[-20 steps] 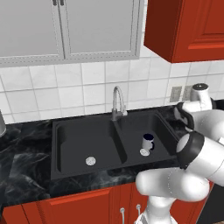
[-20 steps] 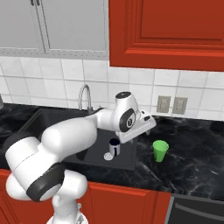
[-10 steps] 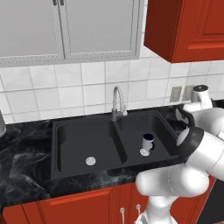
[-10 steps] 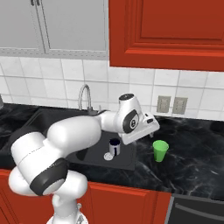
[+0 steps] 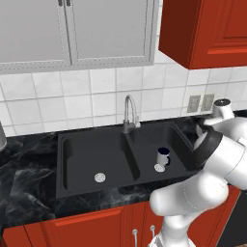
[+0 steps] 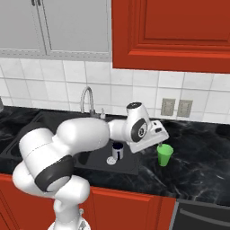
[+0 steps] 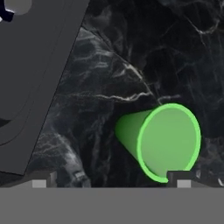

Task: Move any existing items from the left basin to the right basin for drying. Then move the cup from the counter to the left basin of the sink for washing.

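1. White mug (image 6: 118,149) stands in the right basin (image 5: 181,144); green cup (image 6: 164,155) upright on the tabletop (image 6: 197,157), at 3 o'clock of the sink (image 5: 82,159).
2. End effector (image 6: 158,143) hovers just above the cup rim, fingers spread, gripping nothing.
3. Advice: centre over the rim, descend straight, then close.
4. Versus 1 s ago: the end effector has travelled from over the sink toward the cup; mug unmoved.

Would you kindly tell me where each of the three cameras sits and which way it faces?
Left base view: behind the arm's left, facing the sink; arm at lower right.
Right base view: behind its right, facing sink and counter; arm from lower left, gripper over the cup.
Hand view: on the hand, looking down at the cup; fingers at bottom.
Both base views share the mug.
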